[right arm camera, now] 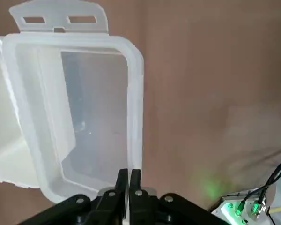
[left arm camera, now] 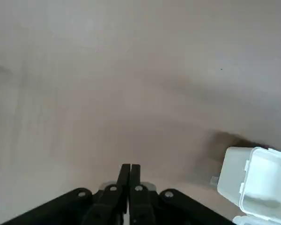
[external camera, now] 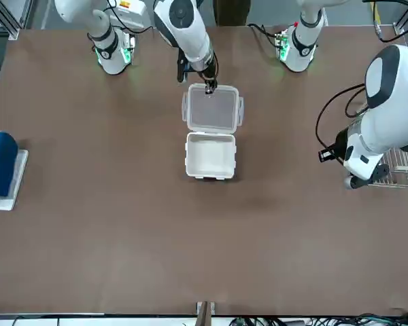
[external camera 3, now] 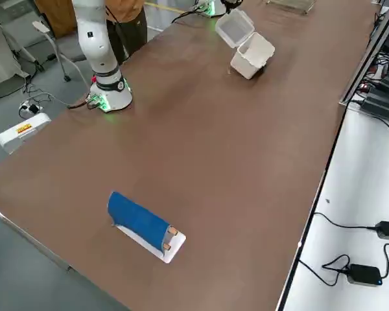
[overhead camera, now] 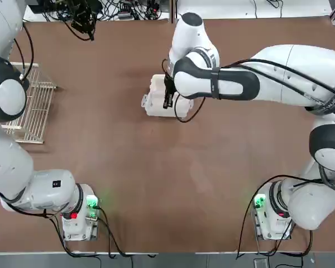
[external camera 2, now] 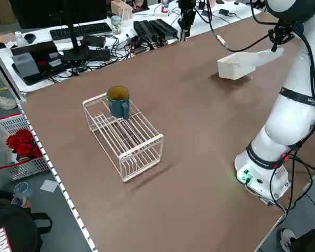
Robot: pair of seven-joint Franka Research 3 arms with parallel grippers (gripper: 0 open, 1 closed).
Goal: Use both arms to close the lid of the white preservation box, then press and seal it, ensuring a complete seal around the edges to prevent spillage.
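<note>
White preservation box out on the worktop, wide open, with nothing visible inside. Lid folded back flat or nearly so on the side toward the arm bases, joined to the box along the hinge line. Side latch tab spread outward, unfastened.

Step in hand, by the look of it: getting at the lid to swing it over; closing itself not yet done, sealing neither. Right claw clenched with nothing in its grip, poised at the lid's free edge, away from the hinge; contact or a slight gap, impossible to tell. Left claw likewise clenched on nothing, well apart from the box, over the worktop on the wire rack side.

Next, probably: slip the shut right fingertips beneath the free edge, raise the lid, and carry it in an arc over the hinge toward the box. Meanwhile, bring the left claw in to steady the box wall, since so light a container could easily slide or tip. After that, press down along the whole rim, corners included, then fold and snap the side tabs. Worth watching: a lid springing back, or a corner left proud and liable to leak.
</note>
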